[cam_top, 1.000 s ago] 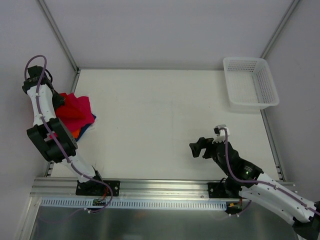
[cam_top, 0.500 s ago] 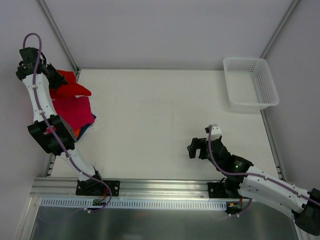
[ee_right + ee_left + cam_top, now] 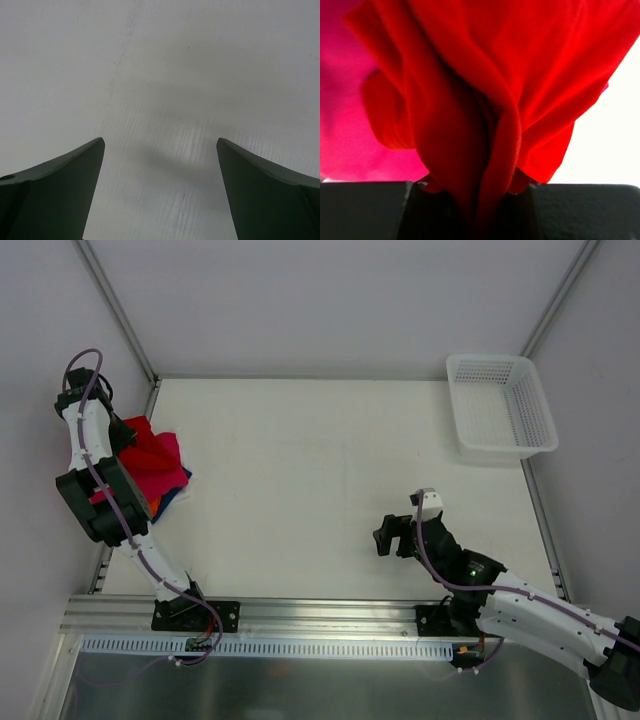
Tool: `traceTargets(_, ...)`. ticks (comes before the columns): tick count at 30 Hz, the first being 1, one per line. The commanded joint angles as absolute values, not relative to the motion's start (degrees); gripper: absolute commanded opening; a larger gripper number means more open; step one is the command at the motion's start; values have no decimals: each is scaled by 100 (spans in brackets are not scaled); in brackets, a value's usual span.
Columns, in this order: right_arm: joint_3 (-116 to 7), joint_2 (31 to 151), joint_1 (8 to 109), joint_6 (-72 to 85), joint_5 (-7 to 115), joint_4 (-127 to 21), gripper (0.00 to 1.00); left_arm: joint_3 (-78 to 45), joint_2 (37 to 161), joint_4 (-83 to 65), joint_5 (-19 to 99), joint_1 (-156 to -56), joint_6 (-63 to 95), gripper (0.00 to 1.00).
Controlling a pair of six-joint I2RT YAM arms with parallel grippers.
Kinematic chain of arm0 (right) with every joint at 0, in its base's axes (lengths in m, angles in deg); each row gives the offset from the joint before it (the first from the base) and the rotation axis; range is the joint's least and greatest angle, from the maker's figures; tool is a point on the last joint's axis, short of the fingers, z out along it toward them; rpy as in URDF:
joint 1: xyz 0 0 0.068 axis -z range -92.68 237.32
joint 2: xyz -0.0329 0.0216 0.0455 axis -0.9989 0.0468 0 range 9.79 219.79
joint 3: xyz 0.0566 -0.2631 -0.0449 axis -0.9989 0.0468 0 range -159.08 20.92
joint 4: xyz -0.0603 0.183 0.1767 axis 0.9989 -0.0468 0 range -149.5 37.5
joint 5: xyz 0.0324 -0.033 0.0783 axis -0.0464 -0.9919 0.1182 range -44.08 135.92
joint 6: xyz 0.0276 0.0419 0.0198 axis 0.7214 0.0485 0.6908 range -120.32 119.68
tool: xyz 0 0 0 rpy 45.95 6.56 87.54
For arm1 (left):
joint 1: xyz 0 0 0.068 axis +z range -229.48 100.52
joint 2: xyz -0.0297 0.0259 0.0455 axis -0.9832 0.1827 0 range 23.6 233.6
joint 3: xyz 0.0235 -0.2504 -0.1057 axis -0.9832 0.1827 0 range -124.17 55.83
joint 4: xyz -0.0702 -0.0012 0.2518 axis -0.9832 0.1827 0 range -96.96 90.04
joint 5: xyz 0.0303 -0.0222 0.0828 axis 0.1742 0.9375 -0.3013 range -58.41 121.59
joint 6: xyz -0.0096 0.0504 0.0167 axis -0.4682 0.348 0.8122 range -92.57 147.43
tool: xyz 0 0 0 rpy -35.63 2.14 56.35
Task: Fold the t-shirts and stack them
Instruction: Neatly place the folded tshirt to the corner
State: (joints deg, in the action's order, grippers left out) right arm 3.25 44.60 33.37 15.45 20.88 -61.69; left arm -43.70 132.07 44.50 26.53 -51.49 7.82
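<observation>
A pile of t-shirts lies at the table's left edge. The bright red t-shirt (image 3: 143, 443) is on top, over a magenta-pink one (image 3: 168, 472). Orange (image 3: 152, 506) and dark blue (image 3: 176, 496) edges show underneath. My left gripper (image 3: 122, 432) is at the pile's left side, shut on a bunched fold of the red t-shirt (image 3: 470, 100), which hangs from the jaws (image 3: 480, 200). Magenta-pink cloth (image 3: 345, 125) shows behind it. My right gripper (image 3: 385, 537) is open and empty over bare table (image 3: 160, 150), far from the pile.
A white plastic mesh basket (image 3: 495, 410) stands at the back right corner. Metal frame rails run along the table's left and right edges, with the arm bases on a rail at the near edge.
Half a second ago the left gripper held the red t-shirt raised toward the back left corner; now it has lowered the t-shirt a little. The right gripper shifted slightly lower.
</observation>
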Motion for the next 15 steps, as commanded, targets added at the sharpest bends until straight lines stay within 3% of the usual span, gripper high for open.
traceTargets(1,325,4275,3292,1541,2105,-5971,100,-4297,12503,4639,1815,-5003,547,0)
traceTargets(3,404,4196,3292,1559,2105,-5971,100,-4226,12336,4761,1482,-4986,432,0)
traceTargets(6,457,4108,3292,1550,2096,-6006,100,-4112,12029,4902,1191,-4986,291,22)
traceTargets(9,457,4099,3300,1550,2113,-6032,99,-3910,11520,4911,1041,-4986,177,52)
traceTargets(10,449,4116,3292,1550,2140,-6041,100,-3884,11388,4903,1050,-4986,203,73)
traceTargets(11,449,4117,3292,1550,2149,-6041,100,-3822,11178,4911,1145,-4986,229,82)
traceTargets(15,449,4099,3283,1576,2201,-6006,99,-3795,11131,4955,1356,-4986,343,83)
